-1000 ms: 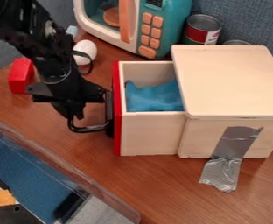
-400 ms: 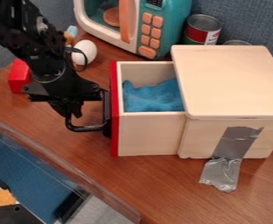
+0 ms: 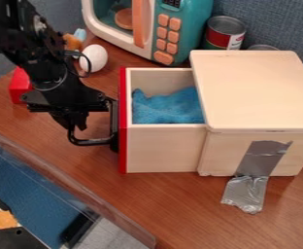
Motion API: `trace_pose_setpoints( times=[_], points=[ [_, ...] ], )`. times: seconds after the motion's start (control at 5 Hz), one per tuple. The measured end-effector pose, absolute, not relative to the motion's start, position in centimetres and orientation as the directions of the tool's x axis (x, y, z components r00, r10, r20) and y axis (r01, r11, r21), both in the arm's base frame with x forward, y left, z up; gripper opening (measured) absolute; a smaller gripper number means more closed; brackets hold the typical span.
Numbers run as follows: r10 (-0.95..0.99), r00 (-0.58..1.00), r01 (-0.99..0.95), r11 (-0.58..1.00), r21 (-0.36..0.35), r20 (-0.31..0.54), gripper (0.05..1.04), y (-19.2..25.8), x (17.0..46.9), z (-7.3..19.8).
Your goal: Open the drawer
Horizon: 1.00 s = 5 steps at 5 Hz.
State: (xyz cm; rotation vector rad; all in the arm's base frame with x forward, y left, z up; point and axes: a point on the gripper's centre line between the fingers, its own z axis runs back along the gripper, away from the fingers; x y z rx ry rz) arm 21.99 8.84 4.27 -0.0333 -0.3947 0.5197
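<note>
In the camera view, a tin can [image 3: 224,25] behind the box [image 3: 255,92] wears a red-and-white label. The pale wooden drawer [image 3: 164,148], red-fronted, stands pulled out leftward on the desk [image 3: 174,209], blue cloth [image 3: 167,108] inside. The tool [image 3: 78,124] is at its black handle [image 3: 91,142]; how far it is open, or whether it grips, I cannot tell.

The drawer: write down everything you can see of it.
The drawer looks like pale wood, with a flat red front bearing a black looped handle. It is slid partly out to the left of its box, open at the top, sitting level. A crumpled blue cloth lies inside. The black tool is at the handle.
</note>
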Motion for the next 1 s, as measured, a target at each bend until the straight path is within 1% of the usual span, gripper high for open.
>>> trace_pose_setpoints(
  times=[0.2,0.4,0.6,0.8,1.0],
  points=[
    [0.43,0.845,-0.415,0.902,-0.116,0.319,0.45,8.5,21.8,4.1],
    [0.375,0.873,-0.35,0.927,-0.135,0.311,0.772,8.0,22.2,5.2],
    [0.276,0.898,-0.224,0.957,-0.185,0.343,0.999,8.3,22.4,7.9],
    [0.166,0.915,-0.102,0.977,-0.187,0.368,1.005,8.7,21.6,11.2],
    [0.062,0.918,0.019,0.979,-0.202,0.391,1.0,9.0,19.2,13.4]
  ],
)
